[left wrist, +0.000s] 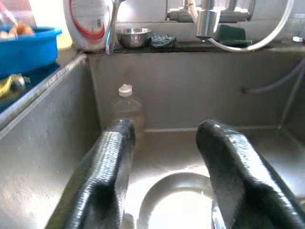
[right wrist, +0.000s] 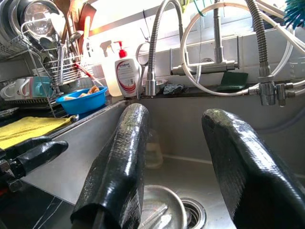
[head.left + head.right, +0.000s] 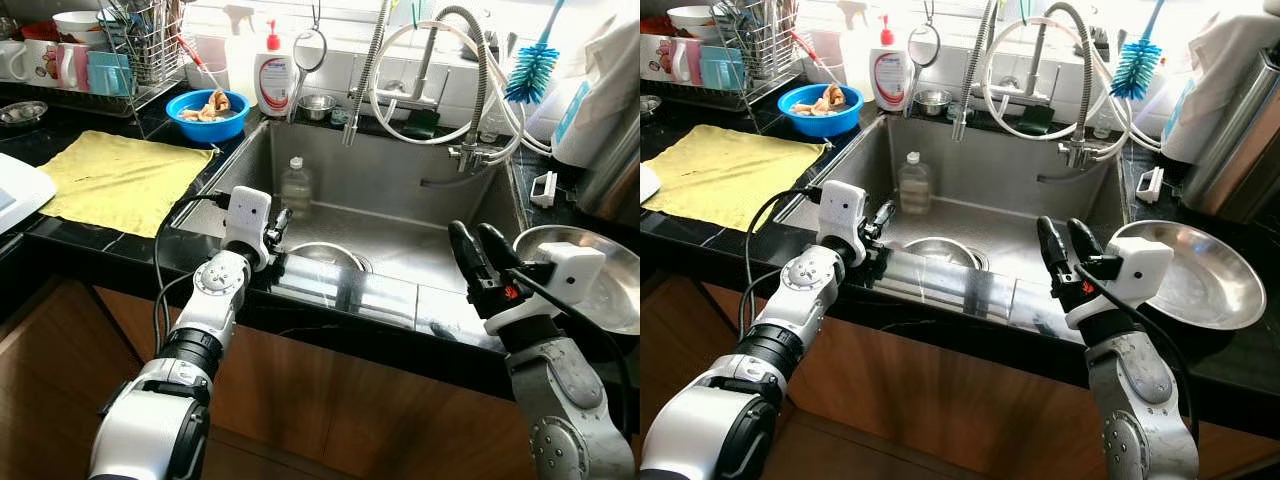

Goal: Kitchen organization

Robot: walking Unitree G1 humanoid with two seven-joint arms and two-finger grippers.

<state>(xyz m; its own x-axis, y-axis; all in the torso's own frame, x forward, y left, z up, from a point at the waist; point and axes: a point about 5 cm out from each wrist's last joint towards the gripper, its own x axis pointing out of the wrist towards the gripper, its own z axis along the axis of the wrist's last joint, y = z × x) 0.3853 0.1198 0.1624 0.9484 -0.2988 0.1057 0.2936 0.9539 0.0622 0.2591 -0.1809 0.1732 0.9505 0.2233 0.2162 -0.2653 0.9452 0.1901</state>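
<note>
A steel sink [image 3: 400, 175] is set into the black counter. In it stands a small clear bottle [image 3: 295, 186] with a white cap, near the left wall, and a round steel dish [image 3: 325, 256] lies on the sink floor by the drain. My left gripper [image 3: 279, 224] is open at the sink's front left rim, pointing toward the bottle [image 1: 127, 109]. Over the front right rim my right gripper [image 3: 476, 246] is held open, empty, beside a large steel plate [image 3: 590, 270] on the counter.
A yellow cloth [image 3: 120, 180] lies on the counter at left. Behind it are a blue bowl [image 3: 208, 112] with food scraps, a soap bottle [image 3: 272, 75], a dish rack [image 3: 130, 45] with mugs, a tap with hoses [image 3: 440, 70] and a blue brush [image 3: 532, 68].
</note>
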